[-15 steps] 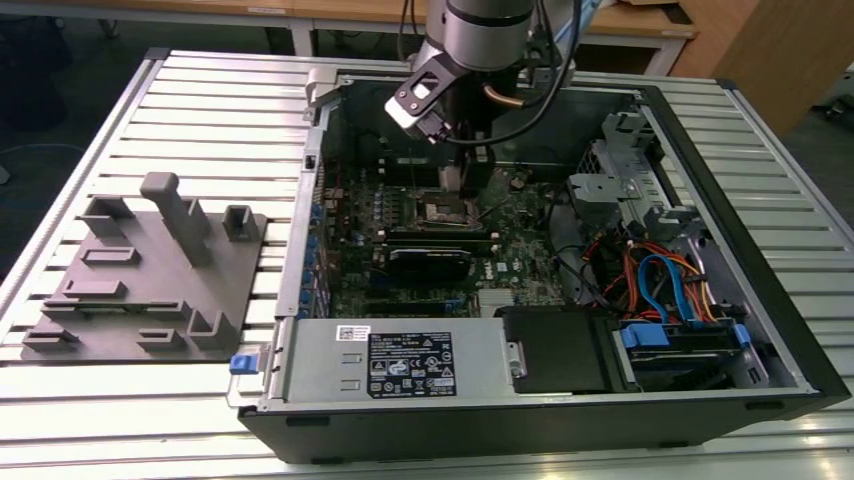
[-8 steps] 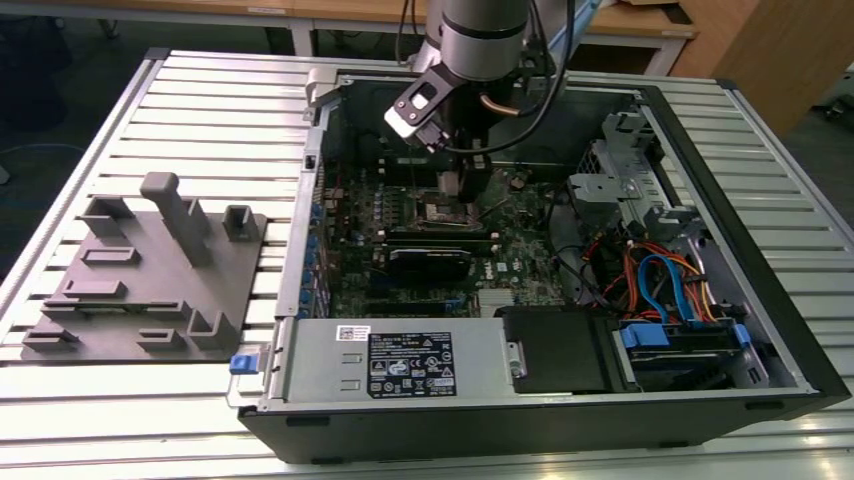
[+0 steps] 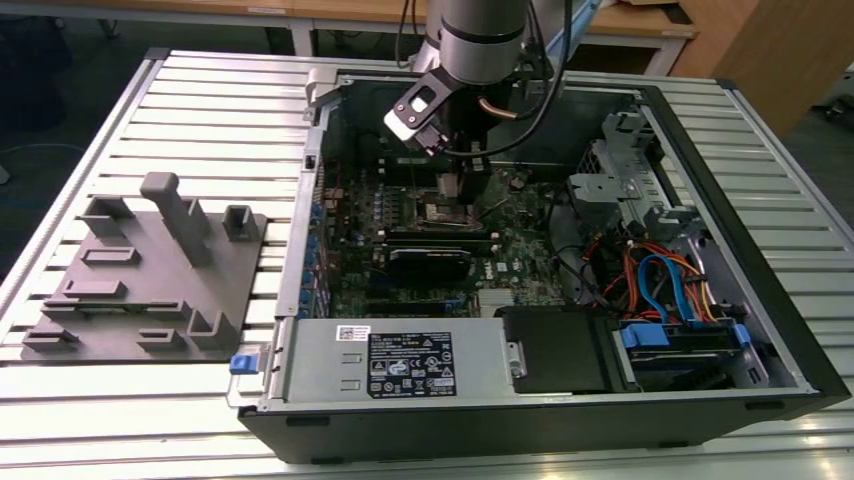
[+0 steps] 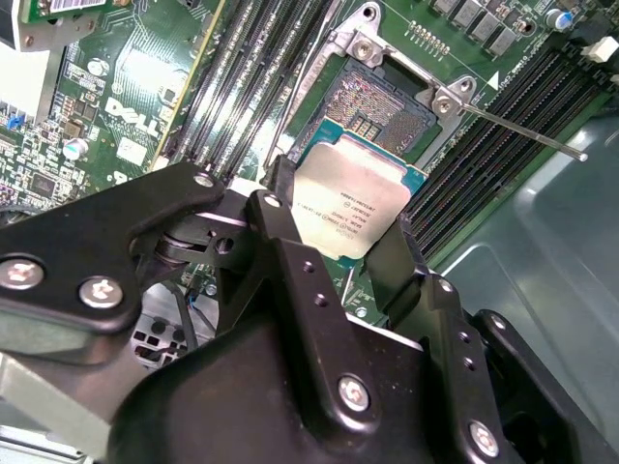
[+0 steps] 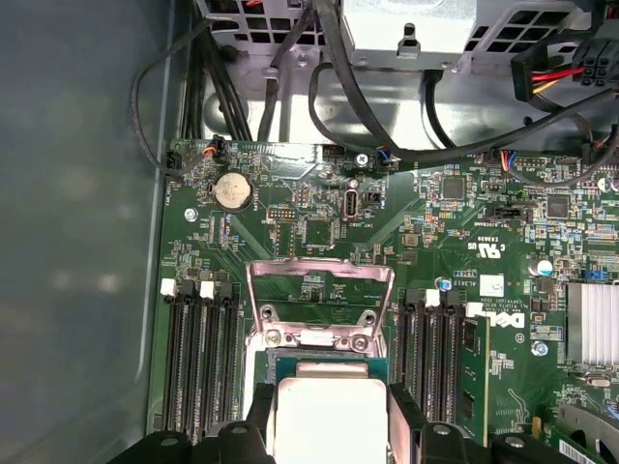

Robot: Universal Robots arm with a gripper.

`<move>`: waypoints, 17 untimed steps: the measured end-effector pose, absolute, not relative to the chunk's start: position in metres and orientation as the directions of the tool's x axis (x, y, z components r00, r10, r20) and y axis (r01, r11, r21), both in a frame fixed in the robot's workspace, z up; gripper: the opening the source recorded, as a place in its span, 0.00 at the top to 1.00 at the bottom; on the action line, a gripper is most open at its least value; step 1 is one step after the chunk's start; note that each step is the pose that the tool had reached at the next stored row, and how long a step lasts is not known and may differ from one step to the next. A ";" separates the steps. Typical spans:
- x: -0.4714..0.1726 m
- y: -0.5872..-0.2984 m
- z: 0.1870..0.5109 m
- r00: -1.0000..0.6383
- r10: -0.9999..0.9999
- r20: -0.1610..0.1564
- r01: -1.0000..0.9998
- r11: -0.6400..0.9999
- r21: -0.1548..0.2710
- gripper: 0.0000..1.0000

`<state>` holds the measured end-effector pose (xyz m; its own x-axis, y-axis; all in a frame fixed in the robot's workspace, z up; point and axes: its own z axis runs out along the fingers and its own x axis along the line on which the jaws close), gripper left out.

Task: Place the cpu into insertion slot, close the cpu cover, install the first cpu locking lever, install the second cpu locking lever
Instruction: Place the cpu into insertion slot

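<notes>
The cpu [image 4: 353, 198] is clamped by its opposite edges between the two black fingers [image 4: 290, 232] of the end effector [image 4: 343, 208], pale metal face turned towards the camera in both wrist views. It is held directly over the insertion slot [image 4: 372, 106], part of whose contact field is left uncovered beyond it; whether chip and socket touch cannot be told. The cpu cover [image 5: 321, 265] is seen raised open behind the socket in the first wrist view. A thin locking lever [image 4: 522, 130] is seen unlatched, angled away from the socket corner across the memory slots [image 4: 484, 145]. In the exterior view the arm is lowered into the open computer case [image 3: 747, 300] lying on the table [image 3: 200, 110].
</notes>
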<state>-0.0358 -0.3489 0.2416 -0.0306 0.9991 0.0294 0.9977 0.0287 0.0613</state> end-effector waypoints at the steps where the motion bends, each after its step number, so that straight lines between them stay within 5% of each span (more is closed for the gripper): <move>1: -0.036 -0.349 0.242 -0.031 0.999 0.029 0.998 0.029 0.061 0.46; 17: -0.036 -0.348 0.227 -0.030 0.999 0.029 0.998 0.029 0.062 0.46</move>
<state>-0.0359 -0.3485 0.2271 -0.0305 0.9991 0.0294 0.9977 0.0286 0.0618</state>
